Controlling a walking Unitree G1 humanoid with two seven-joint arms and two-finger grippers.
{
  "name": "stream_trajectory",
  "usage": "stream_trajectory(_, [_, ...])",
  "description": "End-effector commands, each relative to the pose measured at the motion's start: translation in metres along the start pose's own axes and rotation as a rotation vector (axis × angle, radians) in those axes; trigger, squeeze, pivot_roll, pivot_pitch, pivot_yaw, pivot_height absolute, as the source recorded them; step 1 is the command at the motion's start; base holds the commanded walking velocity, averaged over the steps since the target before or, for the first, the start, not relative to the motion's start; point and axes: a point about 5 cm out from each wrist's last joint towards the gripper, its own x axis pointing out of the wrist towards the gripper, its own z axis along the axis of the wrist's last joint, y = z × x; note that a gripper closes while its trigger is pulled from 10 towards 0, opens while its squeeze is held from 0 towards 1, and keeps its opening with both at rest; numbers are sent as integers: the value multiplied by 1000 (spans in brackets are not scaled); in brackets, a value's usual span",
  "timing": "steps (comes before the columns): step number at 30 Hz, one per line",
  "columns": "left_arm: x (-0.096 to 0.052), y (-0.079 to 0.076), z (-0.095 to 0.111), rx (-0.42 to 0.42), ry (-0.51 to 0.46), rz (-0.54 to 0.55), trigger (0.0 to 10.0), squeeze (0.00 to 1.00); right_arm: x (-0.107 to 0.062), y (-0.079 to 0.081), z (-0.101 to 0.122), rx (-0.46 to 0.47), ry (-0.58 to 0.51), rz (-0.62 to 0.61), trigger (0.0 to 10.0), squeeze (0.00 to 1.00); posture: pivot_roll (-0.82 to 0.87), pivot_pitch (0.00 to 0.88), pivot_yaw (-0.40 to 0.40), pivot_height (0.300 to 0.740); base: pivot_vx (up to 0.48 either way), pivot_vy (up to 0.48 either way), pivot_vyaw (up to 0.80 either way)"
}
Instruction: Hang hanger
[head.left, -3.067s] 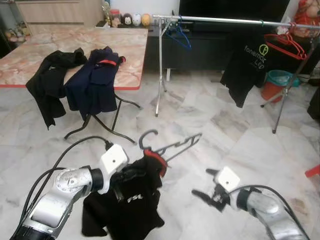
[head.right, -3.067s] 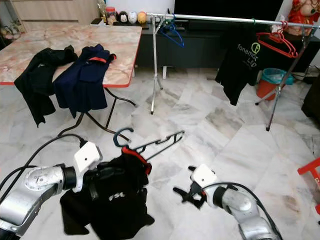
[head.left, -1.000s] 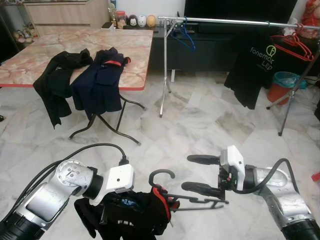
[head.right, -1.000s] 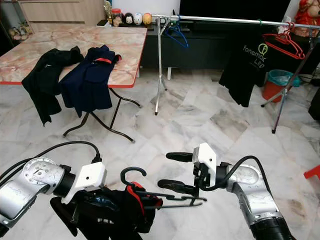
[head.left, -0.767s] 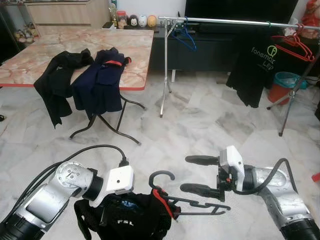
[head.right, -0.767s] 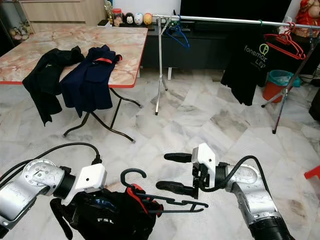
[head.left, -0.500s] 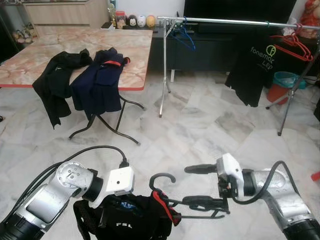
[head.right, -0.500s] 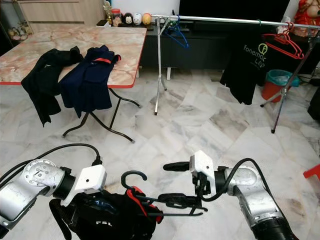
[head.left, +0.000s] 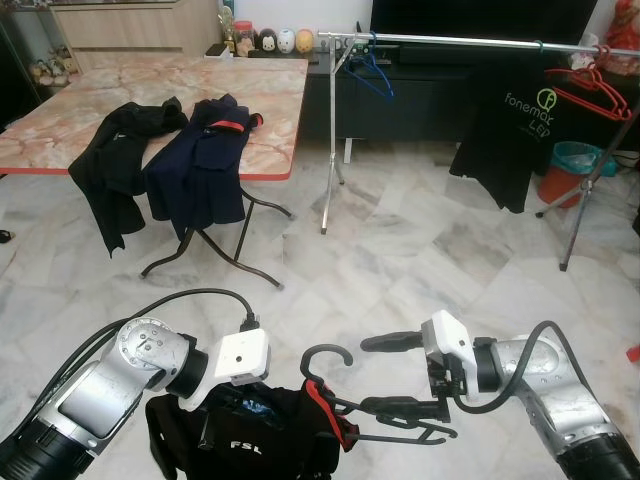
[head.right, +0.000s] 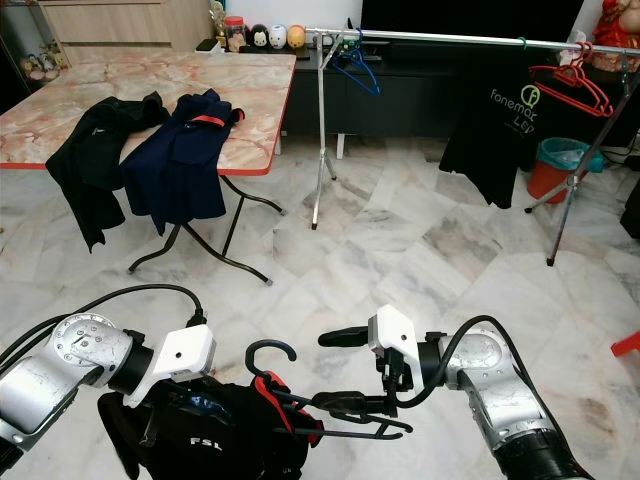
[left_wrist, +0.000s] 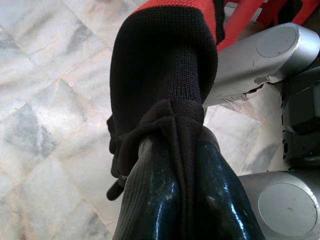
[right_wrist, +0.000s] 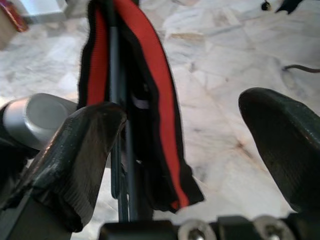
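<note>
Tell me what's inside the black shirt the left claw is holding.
A dark hanger sits inside the black shirt: its hook and one arm stick out of the red collar; the other arm is covered by cloth.

You have a marble-patterned surface (head.left: 150, 95) carrying a black garment (head.left: 115, 165) and a navy jacket (head.left: 200, 160), draped over its edge.

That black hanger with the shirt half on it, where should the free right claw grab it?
Probably the bare arm of the hanger sticking out of the black shirt, coming from the robot's right. That thin bar lies roughly level toward the open right gripper, while the left gripper pinches the cloth.
</note>
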Motion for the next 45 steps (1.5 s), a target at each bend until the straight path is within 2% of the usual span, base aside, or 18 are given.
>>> stream_trajectory(1, [-3, 6, 17, 68, -39, 18, 10000, 0, 10, 6, 1, -5, -6, 58, 10000, 0, 98, 11, 33, 740, 0, 0, 0])
stream_trajectory(3, [-4, 6, 16, 62, -39, 20, 10000, 0, 9, -1, 4, -19, -17, -9, 10000, 0, 94, 20, 38, 740, 0, 0, 0])
stream_trajectory(5, [-4, 5, 16, 61, -38, 18, 10000, 0, 6, -3, 6, -12, -32, -23, 10000, 0, 95, 20, 38, 740, 0, 0, 0])
stream_trajectory(9, [-5, 5, 16, 55, -39, 25, 10000, 0, 1, -18, 13, -62, -71, -178, 10000, 0, 92, 28, 44, 740, 0, 0, 0])
stream_trajectory(11, [-5, 5, 15, 49, -38, 20, 10000, 0, -2, -25, 16, -39, -110, -243, 10000, 0, 94, 31, 47, 740, 0, 0, 0])
stream_trajectory(15, [-6, 5, 15, 50, -38, 18, 10000, 0, 2, -13, 16, -24, -116, -139, 10000, 0, 96, 32, 51, 740, 0, 0, 0])
stream_trajectory(30, [-7, 4, 14, 44, -33, 8, 10000, 0, -2, 9, 13, 47, -110, 53, 10000, 0, 97, 36, 55, 740, 0, 0, 0])
stream_trajectory(35, [-7, 4, 14, 44, -35, 6, 10000, 0, -1, 9, 7, 43, -62, 40, 10000, 0, 97, 36, 54, 740, 0, 0, 0])
stream_trajectory(37, [-6, 4, 15, 43, -36, 6, 10000, 0, 2, 11, -3, 29, 16, 52, 10000, 0, 100, 39, 53, 740, 0, 0, 0])
stream_trajectory(45, [-6, 3, 15, 43, -37, 9, 10000, 0, 12, 5, -4, 19, -5, -29, 10000, 0, 103, 40, 53, 740, 0, 0, 0])
